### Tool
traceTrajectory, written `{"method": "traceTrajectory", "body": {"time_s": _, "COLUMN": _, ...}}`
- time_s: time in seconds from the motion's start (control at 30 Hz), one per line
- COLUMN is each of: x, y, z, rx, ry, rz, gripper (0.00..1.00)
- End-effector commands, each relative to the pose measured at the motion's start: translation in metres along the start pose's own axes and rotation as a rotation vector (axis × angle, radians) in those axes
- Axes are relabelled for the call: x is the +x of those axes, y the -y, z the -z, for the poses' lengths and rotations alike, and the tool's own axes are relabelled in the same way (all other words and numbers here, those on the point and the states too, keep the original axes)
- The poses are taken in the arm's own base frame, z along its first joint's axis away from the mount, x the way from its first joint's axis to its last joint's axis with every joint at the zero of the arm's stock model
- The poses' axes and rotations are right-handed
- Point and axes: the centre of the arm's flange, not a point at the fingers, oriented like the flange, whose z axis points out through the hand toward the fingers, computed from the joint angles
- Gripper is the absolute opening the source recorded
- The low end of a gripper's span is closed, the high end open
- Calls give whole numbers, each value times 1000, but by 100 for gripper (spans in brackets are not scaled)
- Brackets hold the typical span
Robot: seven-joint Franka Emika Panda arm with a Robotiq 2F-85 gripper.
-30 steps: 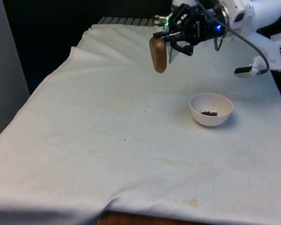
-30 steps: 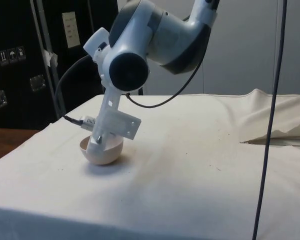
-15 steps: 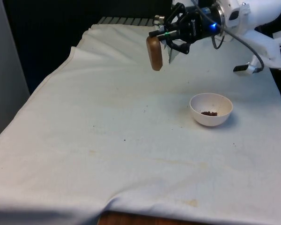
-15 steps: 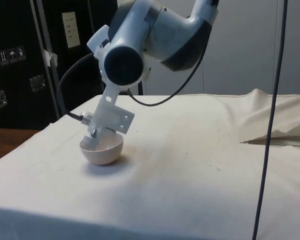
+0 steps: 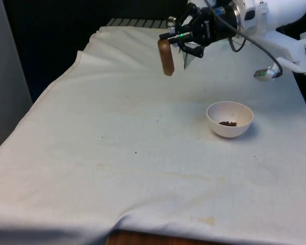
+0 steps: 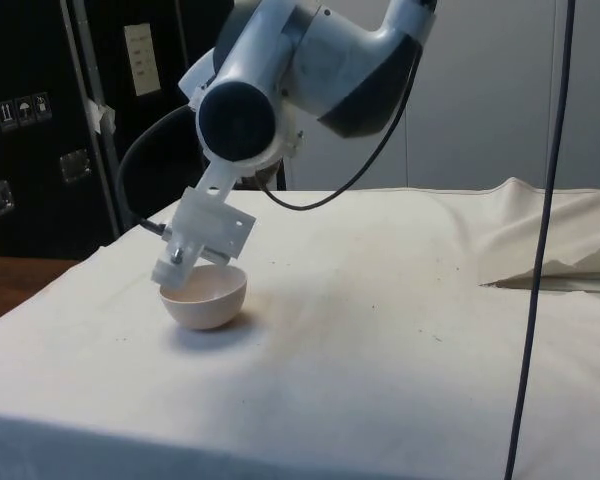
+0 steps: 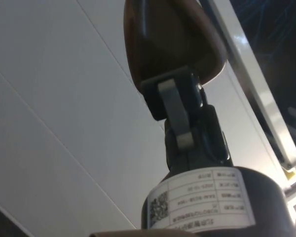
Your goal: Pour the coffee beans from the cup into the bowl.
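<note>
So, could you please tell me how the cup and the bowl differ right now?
The cup is brown; the bowl is white. The cup hangs in the air, held by the end effector; the bowl rests on the table. The cup is tall and narrow; the bowl is wide and shallow, with coffee beans inside.

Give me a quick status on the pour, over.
Gripper shut on brown cup, held high above the table, off to the front view's left of the bowl. Coffee beans already in the bowl. Nothing in the way.
</note>
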Motion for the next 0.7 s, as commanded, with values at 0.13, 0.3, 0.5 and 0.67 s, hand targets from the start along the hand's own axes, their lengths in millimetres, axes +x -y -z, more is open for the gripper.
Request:
{"method": "traceTrajectory", "body": {"time_s": 0.13, "x": -1, "y": -1, "z": -1, "rx": 10, "ry": 23, "rz": -6, "gripper": 0}}
{"method": "traceTrajectory", "body": {"time_s": 0.3, "x": -4, "y": -3, "z": -2, "rx": 36, "ry": 59, "rz": -15, "gripper": 0}}
{"method": "traceTrajectory", "body": {"time_s": 0.5, "x": -5, "y": -3, "z": -3, "rx": 46, "ry": 86, "rz": -21, "gripper": 0}}
{"method": "traceTrajectory", "body": {"time_s": 0.67, "x": -8, "y": -3, "z": -4, "rx": 62, "ry": 119, "rz": -29, "gripper": 0}}
